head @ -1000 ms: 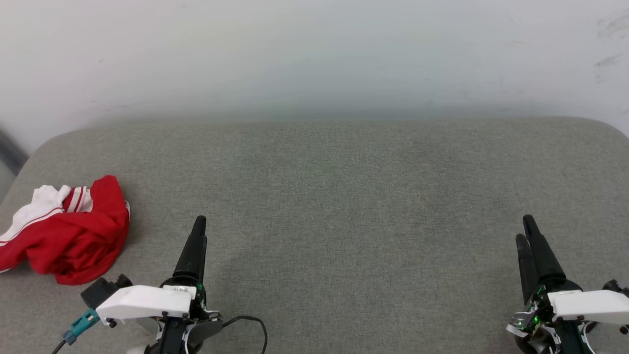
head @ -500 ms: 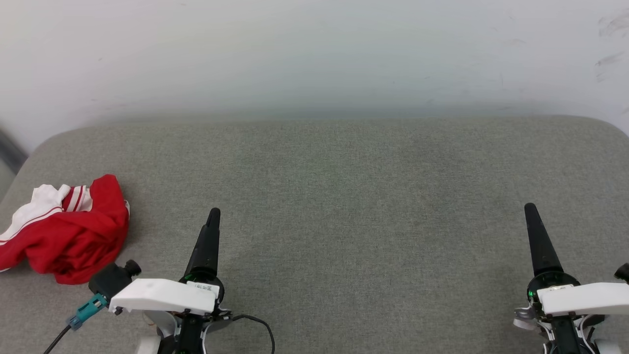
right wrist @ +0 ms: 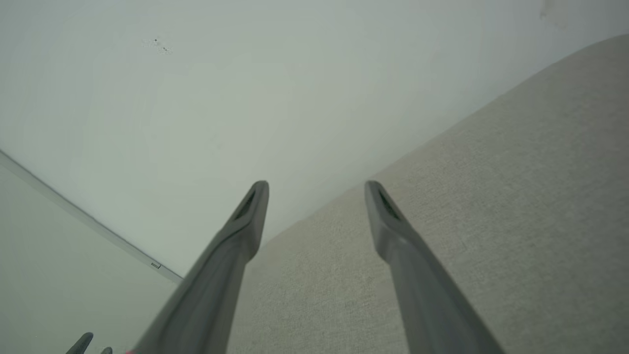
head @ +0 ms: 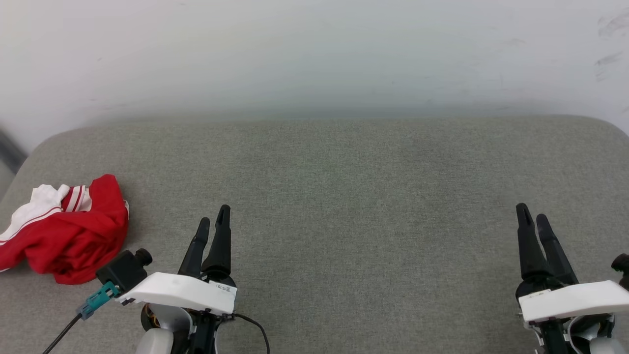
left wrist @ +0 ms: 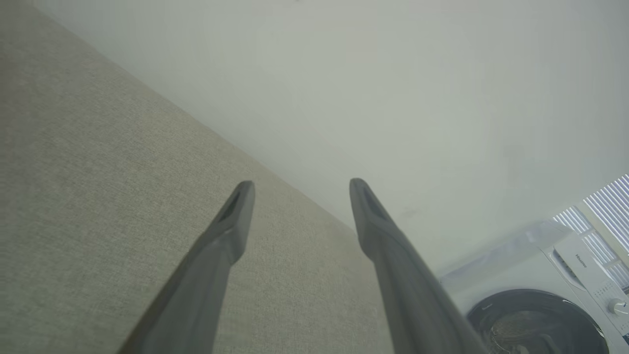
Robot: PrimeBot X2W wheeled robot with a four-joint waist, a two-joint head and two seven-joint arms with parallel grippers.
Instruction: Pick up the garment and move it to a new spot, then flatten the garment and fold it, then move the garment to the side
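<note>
The garment (head: 69, 231) lies crumpled in a red heap with a white sleeve and striped trim showing, at the far left of the grey padded surface (head: 344, 196). My left gripper (head: 214, 216) hovers to its right, near the front edge, open and holding nothing. Its two fingers (left wrist: 236, 216) stand well apart in the left wrist view. My right gripper (head: 530, 214) is far off at the front right, open and empty too, and its fingers (right wrist: 253, 211) are spread in the right wrist view.
A pale wall (head: 314, 54) rises right behind the padded surface. A white washing machine (left wrist: 540, 295) shows past the surface's end in the left wrist view. A cable with a teal plug (head: 93, 305) hangs off my left wrist.
Both wrists have rolled, so each gripper now shows two separate fingers in the head view instead of one. The left gripper has shifted slightly right. The garment has not moved.
</note>
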